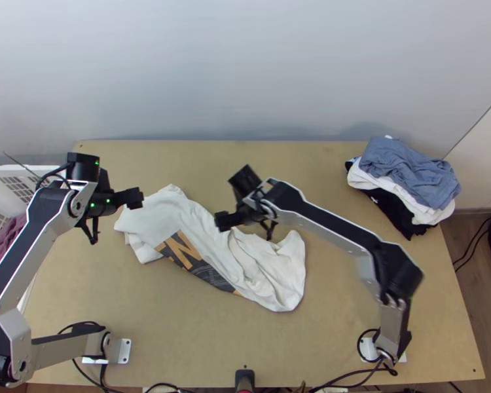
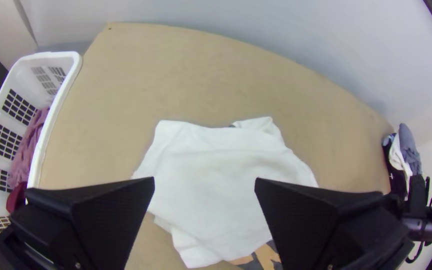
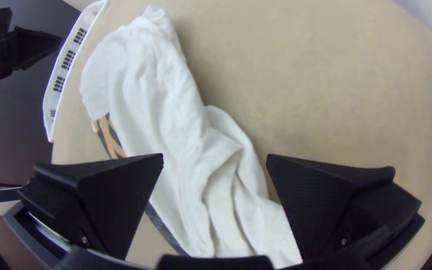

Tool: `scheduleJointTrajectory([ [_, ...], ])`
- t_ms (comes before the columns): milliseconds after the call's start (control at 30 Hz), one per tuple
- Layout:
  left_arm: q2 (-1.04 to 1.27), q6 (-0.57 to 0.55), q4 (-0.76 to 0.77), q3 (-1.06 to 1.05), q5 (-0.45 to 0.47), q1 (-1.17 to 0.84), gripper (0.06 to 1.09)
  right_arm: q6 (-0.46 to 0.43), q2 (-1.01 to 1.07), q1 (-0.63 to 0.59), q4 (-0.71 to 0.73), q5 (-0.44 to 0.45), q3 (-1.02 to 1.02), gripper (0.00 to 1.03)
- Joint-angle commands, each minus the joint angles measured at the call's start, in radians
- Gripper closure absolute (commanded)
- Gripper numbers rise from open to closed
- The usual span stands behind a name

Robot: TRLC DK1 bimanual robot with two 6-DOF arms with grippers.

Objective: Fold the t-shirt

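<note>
The white t-shirt [image 1: 206, 242] lies bunched and twisted across the middle of the table, part of its orange and dark print showing. My left gripper [image 1: 131, 198] is above the shirt's left end; in the left wrist view this gripper [image 2: 204, 182] stands open over white cloth [image 2: 216, 165]. My right gripper [image 1: 222, 221] is over the shirt's middle; in the right wrist view the same gripper [image 3: 215, 160] is open, with wrinkled cloth [image 3: 176, 120] below and between its fingers. Neither gripper holds cloth.
A pile of folded clothes [image 1: 409, 173] lies at the table's back right corner. A white basket [image 2: 51, 125] with purple cloth stands at the table's left edge. Bare tabletop [image 1: 337, 262] shows between the shirt and the right arm.
</note>
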Motion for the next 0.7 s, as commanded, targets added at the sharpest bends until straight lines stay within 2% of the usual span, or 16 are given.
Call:
scheduleJointTrajectory([
  [0,-0.005,0.014,0.012,-0.055,0.003,0.075,0.11,0.045,0.145,0.03,-0.051,-0.143,0.138,0.07],
  [200,-0.008,0.017,0.012,-0.072,0.023,0.113,0.11,0.046,0.217,0.043,-0.068,-0.147,0.188,0.08],
  [267,-0.008,0.017,0.012,-0.075,0.024,0.113,0.11,0.04,0.231,0.04,-0.071,-0.146,0.202,0.21],
  [300,-0.008,0.017,0.012,-0.076,0.024,0.115,0.11,0.04,0.237,0.037,-0.071,-0.146,0.21,0.31],
  [367,-0.01,0.017,0.012,-0.078,0.024,0.115,0.11,0.035,0.245,0.031,-0.071,-0.146,0.219,0.6],
  [433,-0.01,0.018,0.012,-0.079,0.024,0.115,0.11,0.032,0.253,0.023,-0.071,-0.146,0.223,0.8],
  [467,-0.01,0.02,0.01,-0.079,0.024,0.115,0.11,0.032,0.253,0.019,-0.071,-0.146,0.222,0.84],
  [533,-0.01,0.023,0.012,-0.079,0.026,0.115,0.11,0.02,0.251,0.005,-0.071,-0.144,0.228,0.99],
  [667,-0.013,0.024,0.012,-0.073,0.027,0.115,0.11,0.019,0.228,-0.039,-0.071,-0.144,0.23,1.0],
])
